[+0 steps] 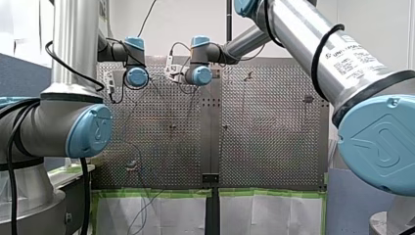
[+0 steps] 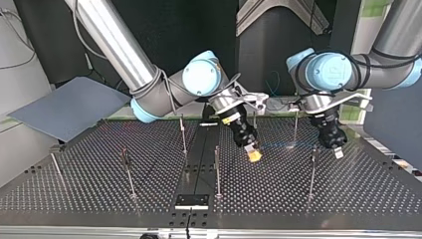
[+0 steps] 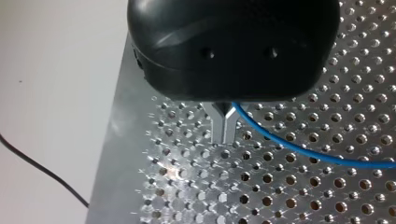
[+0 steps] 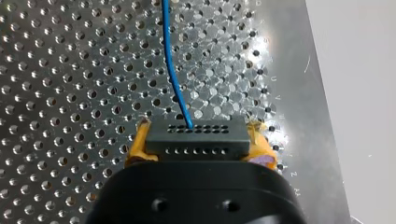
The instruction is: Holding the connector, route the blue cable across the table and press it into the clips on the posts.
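Yellow-padded jaws clamp connector (image 4: 196, 139) (arm label (image 1: 348, 55): Universal Robots)

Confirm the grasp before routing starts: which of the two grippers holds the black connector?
My right gripper: the connector sits clamped between its yellow pads, the blue cable running from it. My left gripper's metal fingers pinch only the cable.

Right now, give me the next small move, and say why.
Probably carry the black rectangular connector, held between the yellow pads of my right pincer, toward the thin metal post nearest it: the thin blue cable leaving it runs free over the perforated metal table, seemingly in no clip.
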